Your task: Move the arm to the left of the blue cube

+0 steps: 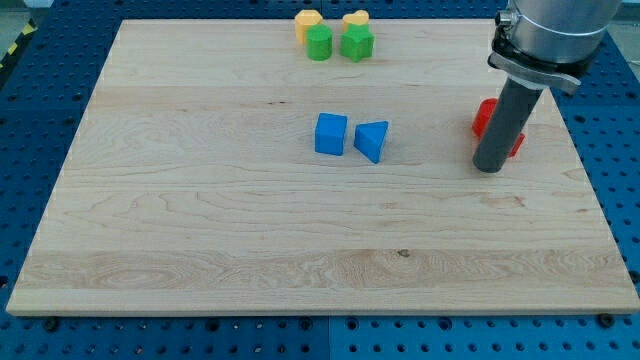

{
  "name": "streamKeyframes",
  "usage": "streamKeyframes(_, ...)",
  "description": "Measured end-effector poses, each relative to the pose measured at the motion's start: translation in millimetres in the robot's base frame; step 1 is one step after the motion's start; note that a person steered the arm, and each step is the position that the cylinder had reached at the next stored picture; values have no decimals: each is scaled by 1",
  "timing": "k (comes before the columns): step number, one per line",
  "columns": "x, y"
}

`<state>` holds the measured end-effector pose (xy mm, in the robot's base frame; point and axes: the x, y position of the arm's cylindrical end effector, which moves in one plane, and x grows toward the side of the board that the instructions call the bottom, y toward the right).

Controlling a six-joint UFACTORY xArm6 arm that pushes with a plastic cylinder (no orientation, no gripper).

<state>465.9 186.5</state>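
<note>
Blue cube sits near the middle of the wooden board, well off to the view's left of my tip and a little nearer the view's top than it. Just beside the cube, between it and my tip, lies a blue triangular block; the two look very close, and I cannot tell whether they touch. Further toward the view's top and still left of my tip stands a cluster of four: a yellow block with a green cylinder-like block below it, and a yellow heart-like block with a green star-like block below that. My tip rests on the board at the view's right, and directly behind the rod are red blocks, partly hidden, so their shapes and number are unclear; the rod looks to be touching or just beside them. There is no gripper here to be wide or narrow, only the bare rod, holding nothing. The spot I need is on the far side of the cube from my tip. My judgement is that a straight run across would strike the blue triangular block first and shove it into the cube, moving the reference itself. Passing too close above or below the pair could clip either one.
</note>
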Motion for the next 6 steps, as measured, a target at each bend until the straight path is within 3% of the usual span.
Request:
streamKeyframes(1, 27, -13)
streamKeyframes(2, 47, -78)
streamKeyframes(3, 39, -173)
streamKeyframes(4, -17, -261)
streamKeyframes(5, -56, -275)
streamKeyframes(6, -56, -267)
